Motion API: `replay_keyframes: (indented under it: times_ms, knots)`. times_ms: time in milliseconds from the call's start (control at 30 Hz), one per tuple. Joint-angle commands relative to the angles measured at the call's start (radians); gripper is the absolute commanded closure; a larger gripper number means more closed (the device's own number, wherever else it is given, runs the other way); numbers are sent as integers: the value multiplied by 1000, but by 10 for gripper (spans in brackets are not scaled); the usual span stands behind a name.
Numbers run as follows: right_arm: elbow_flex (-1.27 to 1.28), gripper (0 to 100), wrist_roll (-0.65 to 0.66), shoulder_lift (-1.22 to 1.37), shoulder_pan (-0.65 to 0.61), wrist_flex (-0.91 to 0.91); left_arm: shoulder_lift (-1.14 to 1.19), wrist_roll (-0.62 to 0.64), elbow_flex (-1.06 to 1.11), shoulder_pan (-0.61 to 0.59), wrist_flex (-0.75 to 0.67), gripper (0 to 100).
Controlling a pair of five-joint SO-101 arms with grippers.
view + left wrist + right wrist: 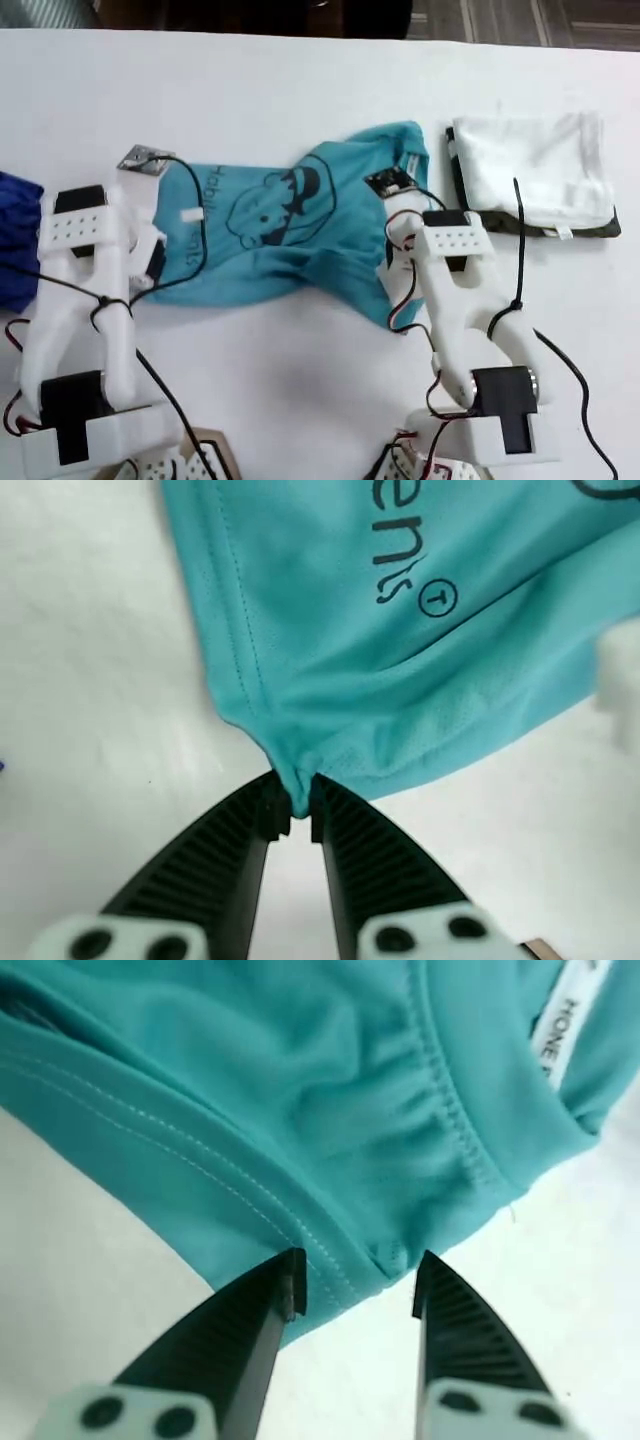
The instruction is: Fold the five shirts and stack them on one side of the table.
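Note:
A teal shirt [280, 230] with a dark cartoon print lies spread and rumpled across the middle of the white table [300, 380]. My left gripper [152, 265] is at the shirt's left end and is shut on a pinched corner of its hem [297, 815]. The teal shirt [400, 630] stretches away from those jaws. My right gripper [355, 1295] stands open at the shirt's right end [397, 245], its fingers on either side of a seamed edge of the teal shirt [250, 1080] near the neck label.
A folded white shirt [535, 165] lies on a folded dark one [545, 230] at the back right. A blue shirt [15, 230] shows at the left edge. Cables run from both arms over the cloth. The table's far edge [300, 35] meets a dark floor.

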Motion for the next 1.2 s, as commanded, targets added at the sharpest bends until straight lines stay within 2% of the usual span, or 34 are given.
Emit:
replay_keyframes:
  times_ms: [0,133,333,600,900,1067,1167]
  knots:
    - [-9,818,-5,1,2,7,-9,3,-44,5,-2,972]
    - [29,834,-5,1,7,-12,-9,3,-51,3,0,972]
    - [29,986,-11,-8,10,-62,-9,3,-45,3,0,972]
    - [15,980,-6,-31,12,-64,-8,3,-45,3,0,972]
    - [-129,980,-3,-325,12,39,-11,3,-67,9,8,972]
    - [-135,980,-3,-375,27,27,-9,3,-176,9,120,972]
    - [-149,980,-5,-384,61,-39,-9,3,-286,9,209,972]
